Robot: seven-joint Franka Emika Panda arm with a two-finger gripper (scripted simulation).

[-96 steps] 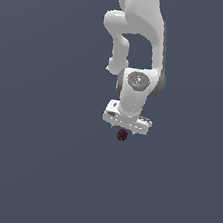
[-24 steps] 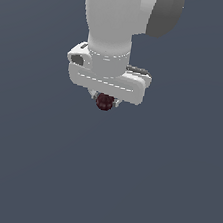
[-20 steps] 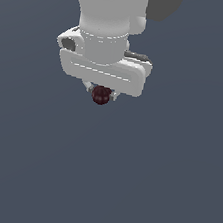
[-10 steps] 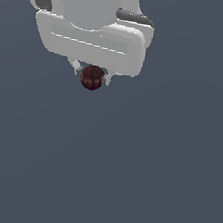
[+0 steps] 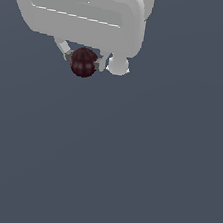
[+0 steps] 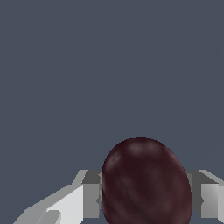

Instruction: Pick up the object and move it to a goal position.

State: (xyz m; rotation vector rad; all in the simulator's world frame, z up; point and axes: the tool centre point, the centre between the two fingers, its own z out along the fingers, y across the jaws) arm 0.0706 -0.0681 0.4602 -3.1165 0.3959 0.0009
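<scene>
Up at the top of the exterior view, the white pincer [image 5: 84, 62] is clamped on the ball [image 5: 83, 62], which sits between its two short grey fingers [image 5: 66, 54] just under the broad white hand housing [image 5: 78, 10]. The ball is dark maroon, nearly black-red, with faint lighter mottling, and it is much smaller than the housing above it. One finger touches the ball on the exterior view's left and the other touches it on the exterior view's right. A small rounded white knob [image 5: 118, 66] hangs just beside the ball, on the exterior view's right. Everything below and around is plain dark blue-grey background [image 5: 126, 161], with nothing under the ball touching it.

From the wrist view, the ball [image 6: 146, 183] fills the space between the fingers [image 6: 89, 194], one pressed against each side of it, and its surface shows a faint vein-like mottling. The same flat blue-grey background lies behind it.
</scene>
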